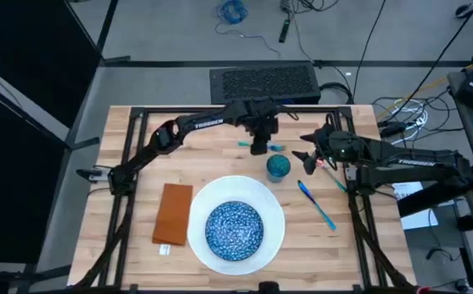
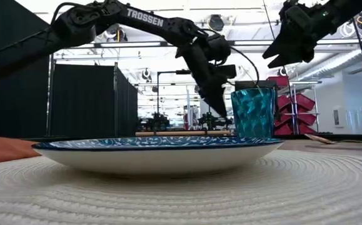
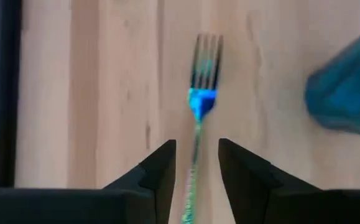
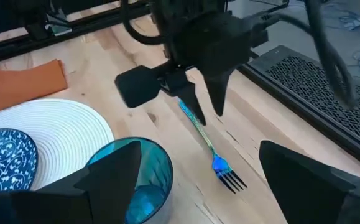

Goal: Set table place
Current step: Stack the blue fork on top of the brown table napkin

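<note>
Slim teal fork (image 3: 199, 93) on plank-striped table (image 3: 105, 81)

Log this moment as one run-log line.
left gripper: open, straddling fork handle | right gripper: open, waiting above table near cup

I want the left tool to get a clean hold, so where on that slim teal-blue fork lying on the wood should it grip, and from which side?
Grip the slim teal-blue fork on its thin handle, coming straight down from above. It lies flat on the light-wood table, so only the narrow sides can be pinched. The left tool is open and already straddles the handle, clear of the tines.
</note>
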You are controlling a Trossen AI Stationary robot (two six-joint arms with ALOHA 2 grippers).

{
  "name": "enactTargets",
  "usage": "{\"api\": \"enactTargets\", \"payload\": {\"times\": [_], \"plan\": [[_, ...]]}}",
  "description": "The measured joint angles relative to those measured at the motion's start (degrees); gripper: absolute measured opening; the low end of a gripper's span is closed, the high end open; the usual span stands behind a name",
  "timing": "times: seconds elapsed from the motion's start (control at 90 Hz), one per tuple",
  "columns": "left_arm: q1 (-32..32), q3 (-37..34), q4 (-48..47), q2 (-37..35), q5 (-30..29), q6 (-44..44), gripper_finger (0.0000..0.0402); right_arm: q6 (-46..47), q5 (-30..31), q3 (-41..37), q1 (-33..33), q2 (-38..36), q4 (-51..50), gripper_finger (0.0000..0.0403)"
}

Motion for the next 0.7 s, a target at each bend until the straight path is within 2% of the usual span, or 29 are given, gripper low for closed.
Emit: {"api": "enactTargets", "payload": {"times": [0.389, 0.511, 0.7], "plan": [[0.0, 0.0, -2.9, 0.7, -1.3, 1.9, 0.0107, 0.5, -1.9, 0.0, 0.0, 0.0, 0.1, 0.0313], [0.0, 0.0, -6.5, 0.7, -3.3, 2.1, 0.0107, 0.5, -2.6, 0.0, 0.0, 0.0, 0.3, 0.0313], [0.0, 0.0, -4.6, 0.7, -7.4, 3.5, 0.0107, 0.1, -2.7, 0.0, 0.0, 0.0, 2.2, 0.0313]]}}
